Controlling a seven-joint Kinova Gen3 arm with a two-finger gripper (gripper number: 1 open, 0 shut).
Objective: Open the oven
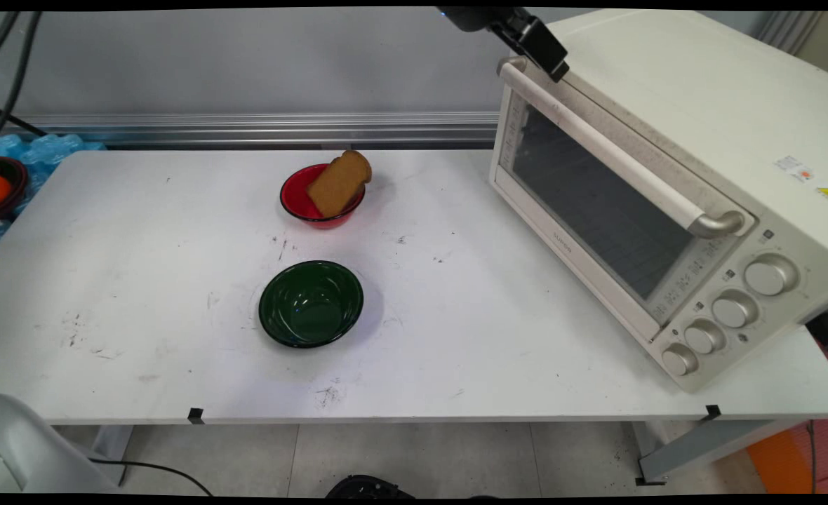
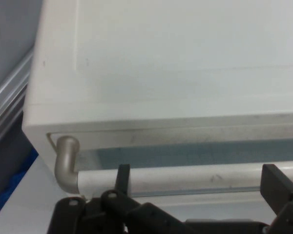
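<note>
Nearest the lens, the table (image 1: 140, 280) spans the main view. Next in size, the oven (image 1: 666, 196) fills the right side, door closed, its handle (image 1: 617, 158) running from upper centre down to the right. Below centre sits a green bowl (image 1: 311, 304); above it a red bowl (image 1: 319, 200) holds a toast slice (image 1: 339, 184) leaning on its rim. At the top edge, the gripper (image 2: 198, 175) hangs at the handle's far end, fingers (image 2: 123, 176) spread apart along the bar, not clamped.
</note>
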